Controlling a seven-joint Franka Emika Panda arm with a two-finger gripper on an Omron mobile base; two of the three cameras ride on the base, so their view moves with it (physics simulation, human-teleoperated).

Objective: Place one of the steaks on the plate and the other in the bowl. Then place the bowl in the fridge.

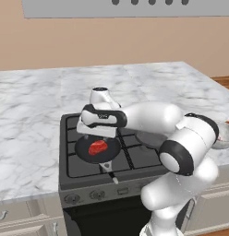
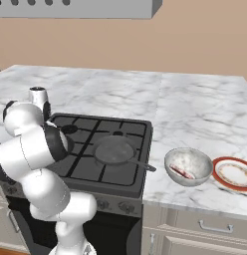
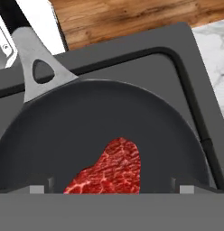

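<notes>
One steak [image 3: 109,169], red with fine white marbling, lies in a dark frying pan [image 3: 100,122] on the stove's front left burner; in the left base view this steak [image 1: 98,147] sits just under my hand. My gripper [image 3: 111,189] hangs open right above the meat, one fingertip on each side and apart from it. The other steak [image 2: 183,172] lies inside the speckled bowl [image 2: 188,162] on the counter right of the stove. Beside the bowl stands the red-rimmed plate [image 2: 234,173], bare. The fridge is out of view.
A second grey frying pan [image 2: 114,149] sits on the stove's right side, handle pointing toward the bowl. The black stove [image 1: 70,170] is set in a marble counter [image 1: 28,106]. A range hood [image 2: 75,7] hangs above. My arm's elbow [image 1: 181,147] juts over the stove front.
</notes>
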